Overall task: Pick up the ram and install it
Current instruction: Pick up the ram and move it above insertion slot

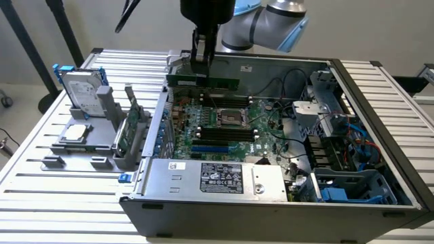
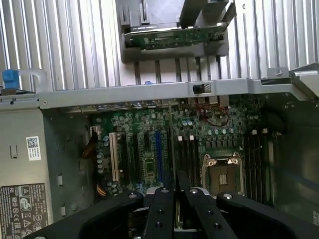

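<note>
Black fingers sit closest to the wrist camera, clenched on the ram, a long, thin dark green circuit-board stick that appears there edge-on as a narrow line running away between them. In the exterior view the ram hangs in the upper middle of the frame, held near its middle, above the far side of the open grey metal computer case and clear of the green motherboard. Its long axis lies about level and runs from frame left to frame right, roughly in line with the long black memory slots near frame centre; one flat face is turned toward the camera and its lower long edge points down at the board. The likely trouble is misalignment: a slight twist or offset against a slot would jam the stick or stress its edge. A tilt in the grip would seat one end first, and a drift sideways could strike the silver processor socket.
</note>
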Robot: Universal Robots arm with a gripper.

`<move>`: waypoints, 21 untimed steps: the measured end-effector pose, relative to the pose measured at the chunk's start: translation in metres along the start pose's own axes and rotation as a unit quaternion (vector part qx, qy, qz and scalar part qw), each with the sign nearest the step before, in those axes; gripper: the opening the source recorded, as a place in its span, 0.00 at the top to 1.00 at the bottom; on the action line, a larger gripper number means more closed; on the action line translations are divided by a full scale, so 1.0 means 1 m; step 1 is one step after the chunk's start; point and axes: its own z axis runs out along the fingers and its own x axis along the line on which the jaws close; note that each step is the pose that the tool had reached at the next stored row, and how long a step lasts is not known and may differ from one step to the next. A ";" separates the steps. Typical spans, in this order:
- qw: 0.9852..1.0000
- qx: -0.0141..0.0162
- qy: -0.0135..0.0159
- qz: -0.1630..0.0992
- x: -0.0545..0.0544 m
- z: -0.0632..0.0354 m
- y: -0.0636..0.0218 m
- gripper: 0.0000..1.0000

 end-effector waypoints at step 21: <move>1.000 0.001 0.008 0.000 -0.064 0.0271 -0.0344 0.86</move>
